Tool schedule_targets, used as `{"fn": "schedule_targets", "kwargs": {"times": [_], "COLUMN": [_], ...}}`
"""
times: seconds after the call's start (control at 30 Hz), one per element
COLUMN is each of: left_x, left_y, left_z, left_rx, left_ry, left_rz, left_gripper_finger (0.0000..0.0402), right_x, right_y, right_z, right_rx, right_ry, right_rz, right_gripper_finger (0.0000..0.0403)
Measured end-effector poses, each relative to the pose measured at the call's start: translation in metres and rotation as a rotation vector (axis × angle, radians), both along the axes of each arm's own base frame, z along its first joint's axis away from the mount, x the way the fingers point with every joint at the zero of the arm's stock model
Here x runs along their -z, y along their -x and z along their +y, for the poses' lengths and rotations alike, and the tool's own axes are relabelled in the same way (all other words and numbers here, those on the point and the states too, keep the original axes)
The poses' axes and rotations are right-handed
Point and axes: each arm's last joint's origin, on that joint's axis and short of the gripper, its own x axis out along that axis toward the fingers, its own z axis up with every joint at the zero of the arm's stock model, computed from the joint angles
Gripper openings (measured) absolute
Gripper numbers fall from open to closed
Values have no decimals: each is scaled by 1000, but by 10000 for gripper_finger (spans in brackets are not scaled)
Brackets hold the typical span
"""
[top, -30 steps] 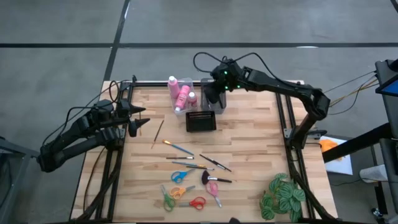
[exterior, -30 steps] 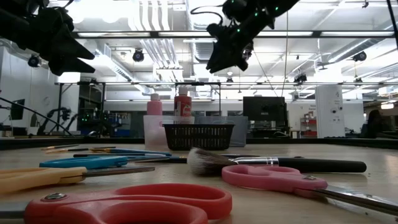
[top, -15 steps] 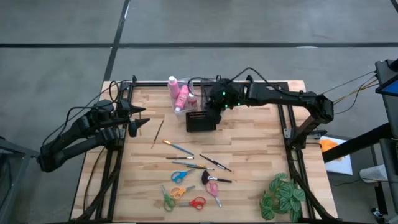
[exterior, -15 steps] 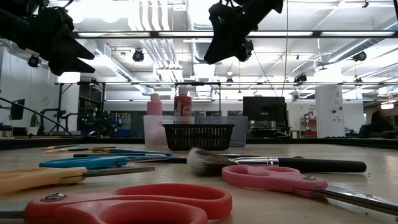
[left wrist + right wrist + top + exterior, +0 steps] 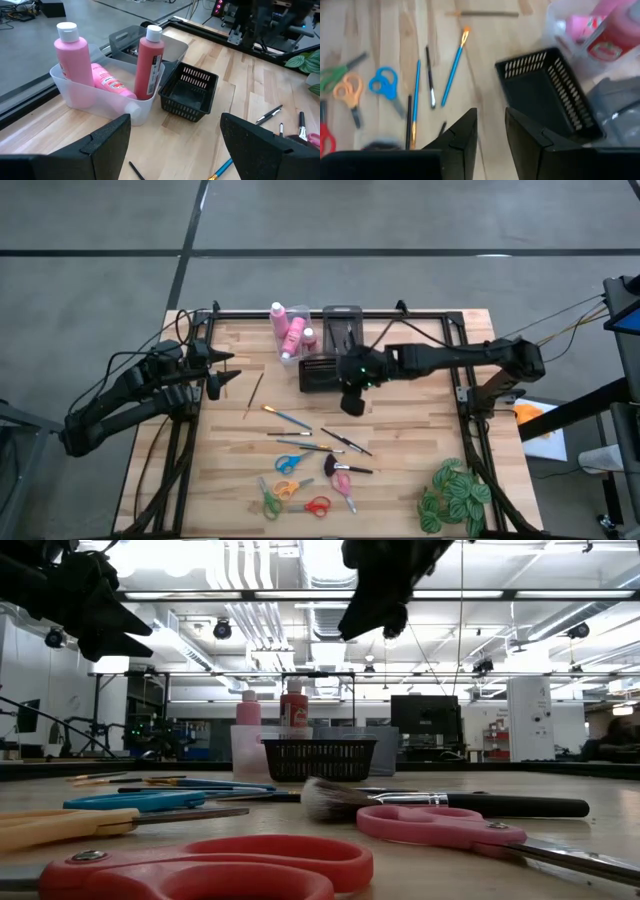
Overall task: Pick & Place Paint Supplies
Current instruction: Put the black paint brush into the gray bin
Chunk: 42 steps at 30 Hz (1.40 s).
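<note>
Right pincer hangs above the table, just in front of the black basket. Its fingers stand narrowly parted with nothing between them, as the right wrist view shows.

Loose supplies — paintbrushes and scissors — lie on the bare boards nearer the front edge, a short way on from this pincer. The closest brushes lie slantwise, handles running roughly across the table; a grasp would want the fingers set across that long axis.

Pink bottles already sit in the clear bin beside the basket.

Left pincer — spread wide, empty — waits at the left edge, well apart from the brush cluster. Judgement: the right arm is the nearer to the next pick.
</note>
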Motion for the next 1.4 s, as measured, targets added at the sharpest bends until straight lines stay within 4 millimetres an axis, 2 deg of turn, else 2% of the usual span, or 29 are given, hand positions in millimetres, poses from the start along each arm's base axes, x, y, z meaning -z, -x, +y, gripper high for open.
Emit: {"fn": "schedule_targets", "kwargs": {"times": [0.23, 0.63, 0.97, 1.4], "left_x": [0, 0, 0, 0], "left_y": [0, 0, 0, 0], "left_z": [0, 0, 0, 0], "left_rx": [0, 0, 0, 0], "left_ry": [0, 0, 0, 0], "left_rz": [0, 0, 0, 0], "left_gripper_finger": [311, 311, 311, 311], "right_x": [7, 15, 25, 30], "right_y": [21, 47, 58, 59], "right_z": [18, 22, 26, 42], "right_rx": [-10, -7, 27, -42], "right_ry": [22, 7, -61, -75], "right_rz": [39, 7, -10, 18], "right_gripper_finger": [98, 98, 98, 98]}}
